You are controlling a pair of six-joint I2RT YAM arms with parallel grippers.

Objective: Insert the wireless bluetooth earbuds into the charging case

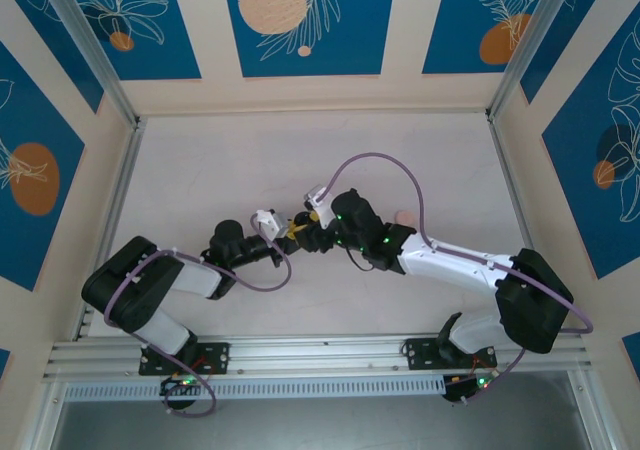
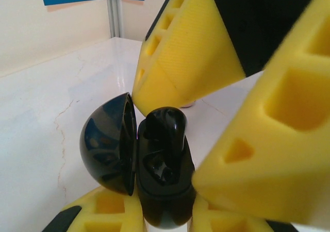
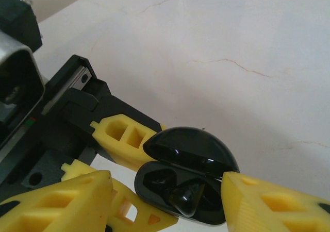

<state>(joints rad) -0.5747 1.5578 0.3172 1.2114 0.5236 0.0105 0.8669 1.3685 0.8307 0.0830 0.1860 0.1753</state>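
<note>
The black charging case [image 2: 164,193] stands with its domed lid [image 2: 105,147] swung open, and my left gripper [image 2: 160,219] is shut on its body from both sides. One glossy dark earbud [image 2: 166,130] sits in a slot of the case, its tip sticking out. In the right wrist view that earbud [image 3: 188,196] is in the right-hand slot, under the raised lid [image 3: 192,149]. My right gripper [image 3: 167,207] is open, its yellow fingers [image 3: 270,206] spread on either side of the case, touching neither the earbud nor the lid. Both grippers meet at mid-table [image 1: 300,230].
A pale pinkish round disc [image 1: 404,217] lies on the white table just right of my right wrist. Metal rails [image 1: 110,220] and patterned walls enclose the table. Bare tabletop [image 1: 300,160] stretches behind the grippers.
</note>
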